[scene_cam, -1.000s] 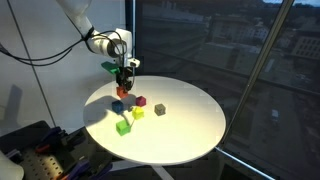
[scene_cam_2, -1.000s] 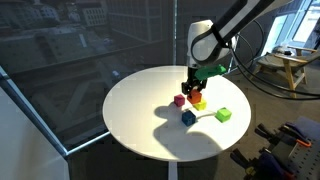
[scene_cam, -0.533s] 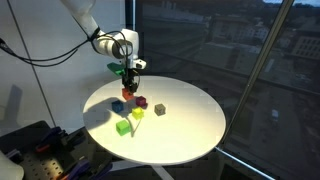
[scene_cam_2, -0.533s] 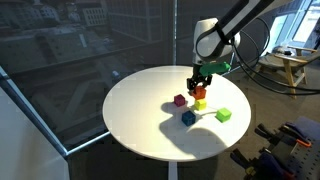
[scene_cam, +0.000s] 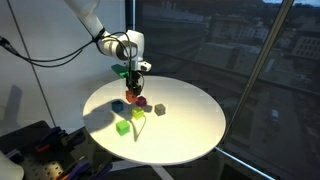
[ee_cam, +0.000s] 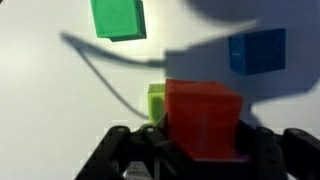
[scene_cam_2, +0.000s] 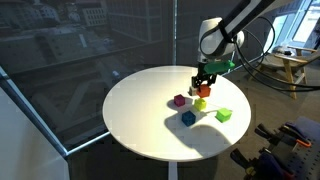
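Note:
My gripper [ee_cam: 203, 150] is shut on a red cube [ee_cam: 203, 118], holding it well above the round white table [scene_cam: 190, 130]. In both exterior views the red cube [scene_cam: 131, 91] [scene_cam_2: 203, 90] hangs between the fingers over a cluster of small cubes. Directly below it in the wrist view a yellow-green cube [ee_cam: 155, 102] is half hidden by the red one. A blue cube [ee_cam: 257, 52] lies to the upper right and a green cube [ee_cam: 118, 18] to the upper left. On the table sit the yellow cube [scene_cam_2: 199, 103], maroon cube [scene_cam_2: 180, 100], blue cube [scene_cam_2: 188, 118] and green cube [scene_cam_2: 224, 115].
A grey cube [scene_cam: 159, 109] lies a little apart from the cluster, toward the table's middle. Dark windows stand behind the table. A cable and equipment [scene_cam_2: 290, 140] crowd the floor past the table's edge; a wooden stool [scene_cam_2: 293, 68] stands further back.
The gripper has carried the red cube a short way sideways over the cluster. The cubes on the table have not moved.

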Available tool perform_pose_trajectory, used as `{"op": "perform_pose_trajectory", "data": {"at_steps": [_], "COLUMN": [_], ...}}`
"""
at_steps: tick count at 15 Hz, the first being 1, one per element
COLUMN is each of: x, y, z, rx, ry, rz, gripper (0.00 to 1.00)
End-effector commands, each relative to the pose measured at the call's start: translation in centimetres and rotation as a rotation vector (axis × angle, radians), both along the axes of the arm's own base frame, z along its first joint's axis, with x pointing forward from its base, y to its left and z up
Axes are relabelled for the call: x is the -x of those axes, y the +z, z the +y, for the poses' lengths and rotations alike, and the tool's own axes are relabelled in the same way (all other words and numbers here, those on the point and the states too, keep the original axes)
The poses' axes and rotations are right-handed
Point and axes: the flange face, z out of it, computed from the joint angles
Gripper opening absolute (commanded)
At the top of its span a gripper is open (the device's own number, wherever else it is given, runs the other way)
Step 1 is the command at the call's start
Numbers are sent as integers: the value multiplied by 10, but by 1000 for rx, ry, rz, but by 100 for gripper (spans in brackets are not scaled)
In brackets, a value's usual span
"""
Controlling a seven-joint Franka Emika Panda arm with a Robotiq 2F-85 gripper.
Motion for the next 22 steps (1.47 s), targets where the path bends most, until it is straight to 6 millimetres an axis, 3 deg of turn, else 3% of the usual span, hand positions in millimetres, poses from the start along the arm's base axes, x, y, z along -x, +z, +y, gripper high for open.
{"op": "perform_pose_trajectory", "data": {"at_steps": [1,14,22], "x": [1,-13,-32], "y": [3,-25,-36], "z": [-11,-33,-32], "rx": [-21,-15,-8], "ry": [5,-23,-24], "rz": [23,39,29], "gripper": [23,23,23]}}
